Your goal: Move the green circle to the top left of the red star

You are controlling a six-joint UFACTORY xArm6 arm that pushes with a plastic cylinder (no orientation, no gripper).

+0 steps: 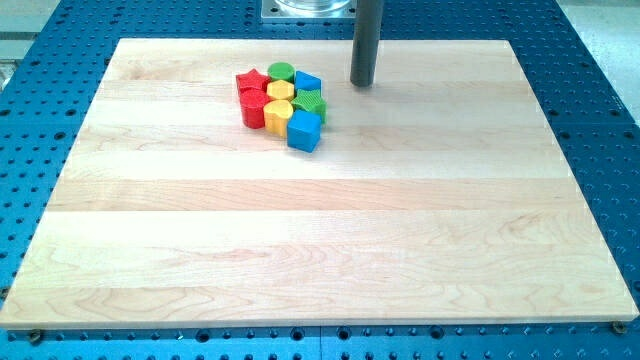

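Note:
The green circle (pixel 281 72) sits at the top of a tight cluster of blocks on the wooden board, touching the red star (pixel 252 81) on that star's right. My tip (pixel 362 84) stands to the right of the cluster, apart from it, roughly level with the blue block (pixel 307 83). The rod rises straight up out of the view's top. No block touches the tip.
The cluster also holds a second red block (pixel 252 109), two yellow blocks (pixel 279 91) (pixel 277 114), a green star (pixel 312 103) and a blue cube (pixel 304 131). The wooden board (pixel 320 250) lies on a blue perforated table (pixel 600 80).

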